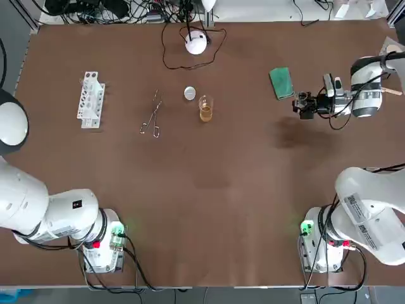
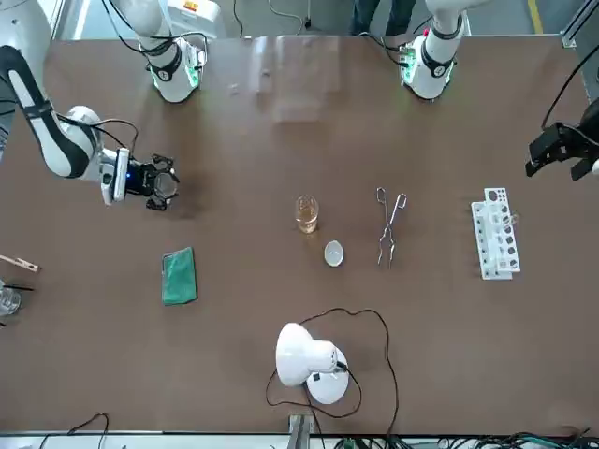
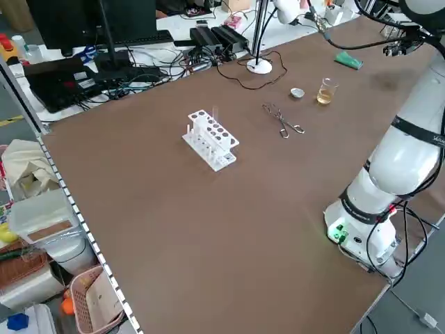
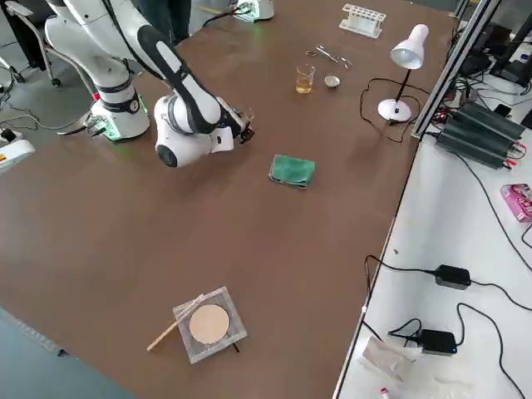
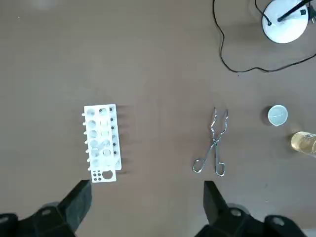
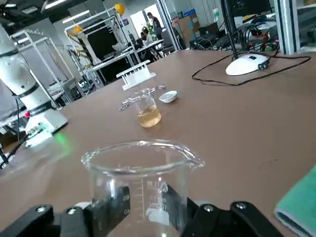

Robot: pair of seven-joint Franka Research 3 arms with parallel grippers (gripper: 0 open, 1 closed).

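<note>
The right gripper (image 1: 305, 105) sits well off to the robot's right of the amber beaker (image 1: 205, 109), at about the same depth on the table (image 1: 209, 209). Its two fingers (image 6: 106, 210) are parted only as far as the glass between them allows, and they pinch the lower wall of an empty beaker (image 6: 143, 173) from both sides. That empty beaker stands upright in the grip, spout and rim up, with nothing inside it. Its base is hidden behind the fingers. A green cloth (image 1: 281, 83) lies on the same side of the amber beaker, just beyond the gripper and not touching it. The left gripper (image 5: 145, 210) hangs high over the table far to the amber beaker's other side. Its fingers (image 5: 79, 202) are spread wide and hold nothing. A white dish (image 1: 190, 93) lies just beside the amber beaker on the robot's left. The tongs (image 1: 152, 117) lie a little farther out that way. The test tube rack (image 1: 90, 99) is farther still and nearest the left gripper. A lamp (image 1: 196, 43) stands beyond the amber beaker, away from the arms' bases.
</note>
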